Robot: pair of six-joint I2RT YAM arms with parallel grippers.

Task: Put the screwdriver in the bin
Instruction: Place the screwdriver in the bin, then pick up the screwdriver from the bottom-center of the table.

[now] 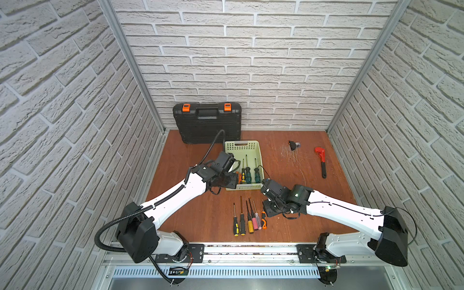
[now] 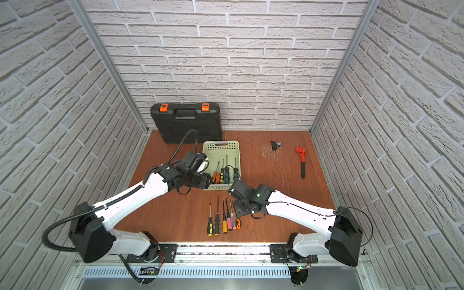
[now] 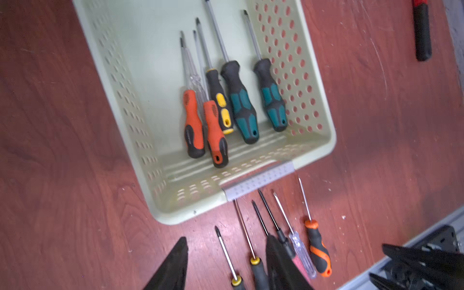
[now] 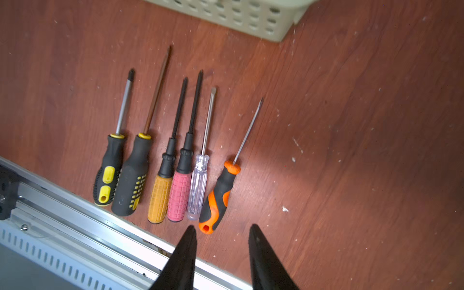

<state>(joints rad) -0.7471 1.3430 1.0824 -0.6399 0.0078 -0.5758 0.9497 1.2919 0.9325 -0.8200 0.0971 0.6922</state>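
L pincer (image 3: pixel 227 238) open, empty, over near-left corner of bin (image 3: pixel 120 100). R pincer (image 4: pixel 223 227) open, empty, close by orange-black screwdriver (image 4: pixel 218 198), at end of 6-tool row (image 4: pixel 179 193) on bench (image 4: pixel 351 125). Six screwdrivers (image 3: pixel 242 110) lie inside bin, handles twd near wall.

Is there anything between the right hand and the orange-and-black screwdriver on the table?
Nothing visible does. The open right hand hovers close to the handle end of the orange-and-black screwdriver, with only table between them.
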